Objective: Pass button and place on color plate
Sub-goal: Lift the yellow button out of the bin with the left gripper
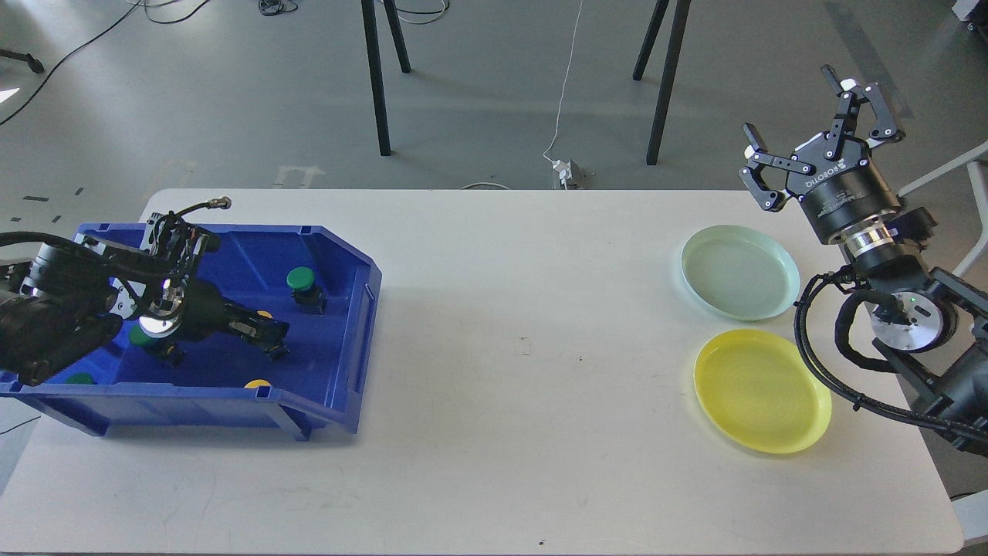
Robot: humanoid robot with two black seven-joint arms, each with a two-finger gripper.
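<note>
Head view, bin: a blue bin (340, 340) sits on the left part of the white surface (509, 432), holding several buttons: a green button (300, 279) toward its back right, another green button (139, 337) by the arm, and yellow caps partly hidden.
Head view, left hand: the left hand (272, 338) is down inside the bin, fingers pointing right; a yellow button (264, 315) peeks out at its tips. It is too dark to say whether the fingers are closed on it, so I cannot tell.
Head view, right hand: the right hand (810, 127) is raised at the far right, fingers spread wide, holding nothing.
Head view, plates: a pale green plate (739, 272) and a yellow plate (762, 390) lie on the right, both bare, just beside the right arm.
Key relation: the buttons lie at the left hand and well apart from the plates; the right hand is nearer the plates, so a handover across the middle looks necessary.
</note>
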